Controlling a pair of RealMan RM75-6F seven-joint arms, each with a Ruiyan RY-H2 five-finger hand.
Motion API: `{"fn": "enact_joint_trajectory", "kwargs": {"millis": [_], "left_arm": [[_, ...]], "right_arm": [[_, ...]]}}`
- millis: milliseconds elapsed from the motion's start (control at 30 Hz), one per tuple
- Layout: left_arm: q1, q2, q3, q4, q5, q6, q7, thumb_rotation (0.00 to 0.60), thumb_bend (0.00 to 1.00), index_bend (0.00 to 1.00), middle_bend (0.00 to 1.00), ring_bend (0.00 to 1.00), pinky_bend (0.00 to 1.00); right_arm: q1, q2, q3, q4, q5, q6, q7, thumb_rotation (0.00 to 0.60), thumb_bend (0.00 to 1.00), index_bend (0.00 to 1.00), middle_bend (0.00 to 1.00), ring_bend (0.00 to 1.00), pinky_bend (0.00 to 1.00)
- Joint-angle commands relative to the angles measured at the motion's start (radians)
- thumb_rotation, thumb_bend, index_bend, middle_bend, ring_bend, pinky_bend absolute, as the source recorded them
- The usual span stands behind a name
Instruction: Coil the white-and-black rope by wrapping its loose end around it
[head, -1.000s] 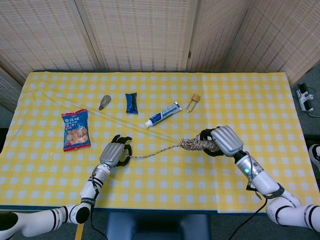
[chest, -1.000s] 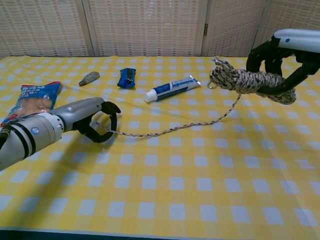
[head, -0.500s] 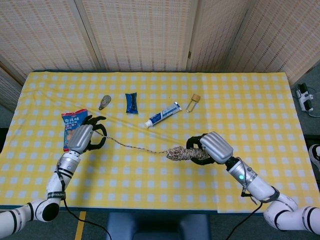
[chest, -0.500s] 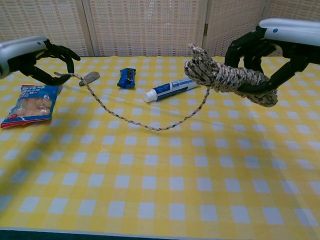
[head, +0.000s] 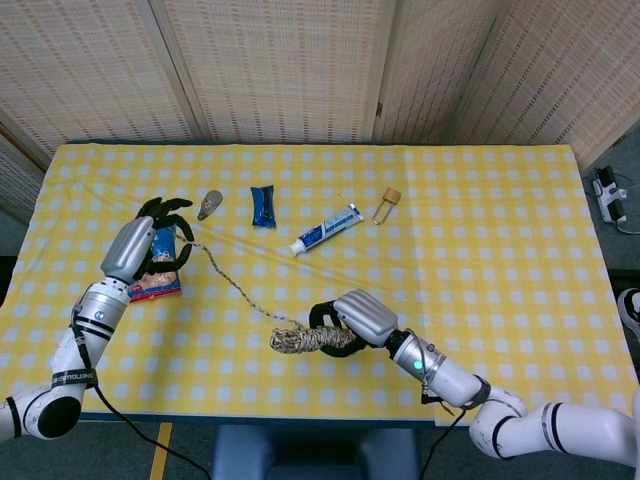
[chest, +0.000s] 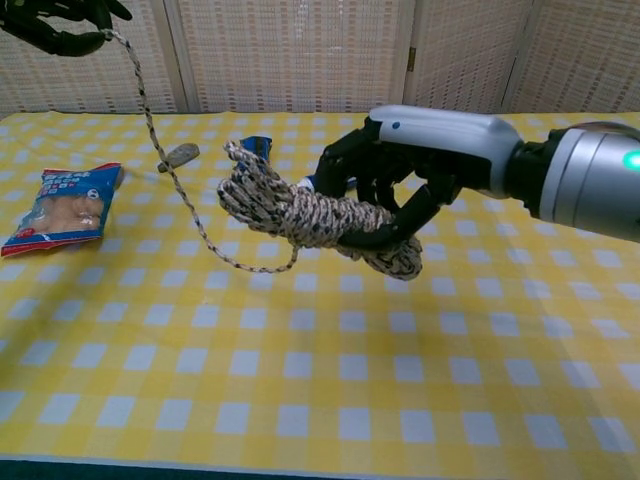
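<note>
The white-and-black rope is bundled into a thick coil, which my right hand grips above the table's front middle. A loose strand runs from the coil's left end up and left to my left hand. That hand pinches the strand's end, raised high at the left; in the chest view only its dark fingers show at the top left corner.
On the yellow checked tablecloth lie a snack bag under my left hand, a small grey object, a blue packet, a toothpaste tube and a small brass padlock.
My right hand has carried the coil left and toward the front edge. My left hand has risen up and to the left with the strand's end, drawing the strand out.
</note>
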Motion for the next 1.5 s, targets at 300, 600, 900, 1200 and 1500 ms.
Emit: {"fn": "enact_joint_trajectory", "kwargs": {"millis": [300,600,900,1200,1500], "left_arm": [[-0.035,0.027,-0.006,-0.156,0.051,0.013,-0.001,0.6,0.55,0.63,0.22,0.19,0.0],[-0.039,0.02,0.036,-0.235,0.171,0.022,-0.033,0.6,0.55,0.63,0.22,0.19,0.0],[-0.011,0.02,0.093,-0.269,0.273,0.076,-0.039,0.6,0.55,0.63,0.22,0.19,0.0],[0.065,0.037,0.17,-0.221,0.373,0.158,-0.129,0.6,0.55,0.63,0.22,0.19,0.0],[0.115,0.003,0.233,-0.075,0.36,0.179,-0.223,0.6,0.55,0.63,0.22,0.19,0.0]], "right_arm": [[0.071,-0.208,0.103,0.0,0.373,-0.037,-0.14,0.6,0.55,0.78,0.67,0.71,0.65],[0.113,-0.324,0.164,0.049,0.547,-0.001,-0.198,0.6,0.55,0.78,0.67,0.71,0.65],[0.109,-0.436,0.257,0.112,0.637,0.128,-0.194,0.6,0.55,0.79,0.67,0.71,0.65],[0.037,-0.486,0.336,0.182,0.554,0.244,-0.048,0.6,0.55,0.8,0.68,0.73,0.66],[-0.062,-0.366,0.367,0.099,0.462,0.178,0.156,0.6,0.56,0.81,0.69,0.74,0.66]]}}
